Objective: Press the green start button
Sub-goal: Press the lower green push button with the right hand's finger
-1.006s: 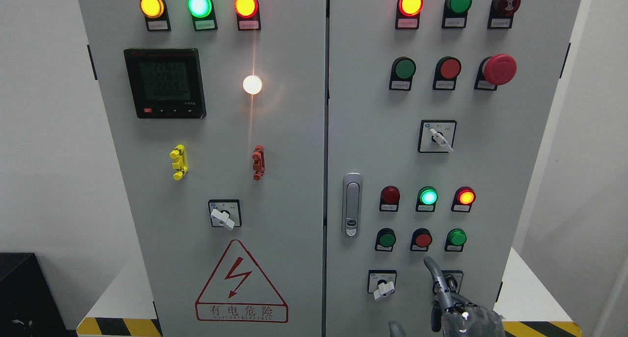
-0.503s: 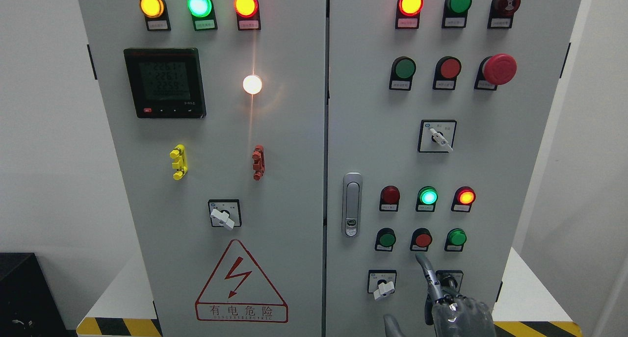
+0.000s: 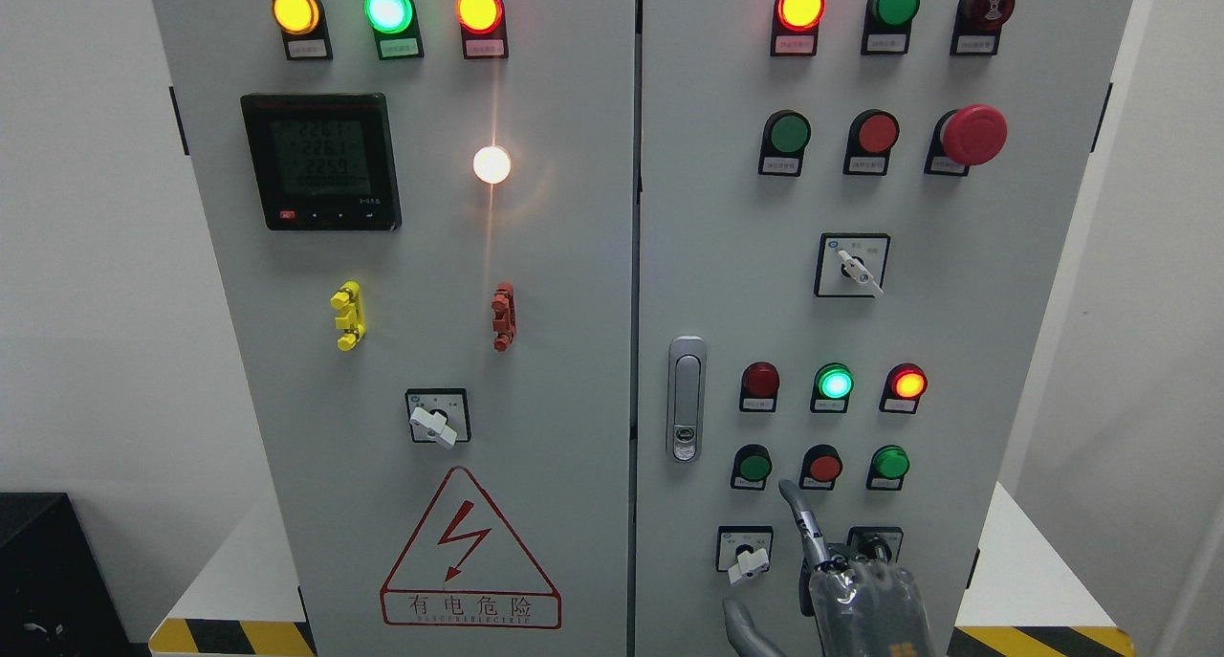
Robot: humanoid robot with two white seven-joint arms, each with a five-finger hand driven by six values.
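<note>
The right hand (image 3: 841,580) is rising in front of the cabinet's (image 3: 574,370) right door, coming in from the bottom edge right of the middle. Compared with a second ago it is sitting further left and a little higher: then the fingertip was pointing up below and between the red button (image 3: 824,467) and the right green button (image 3: 891,463); now the index finger (image 3: 798,515) is stretching up and to the left, its tip ending just below the gap between the left green button (image 3: 754,467) and the red one. The tip is not touching any button. The other fingers are curling into the palm, the thumb (image 3: 746,624) is sticking out low to the left, and the hand is holding nothing. The back of the hand is now covering part of the lower right selector switch (image 3: 875,544), while the selector (image 3: 748,563) to its left is showing clear. The lamps above are glowing as before.
</note>
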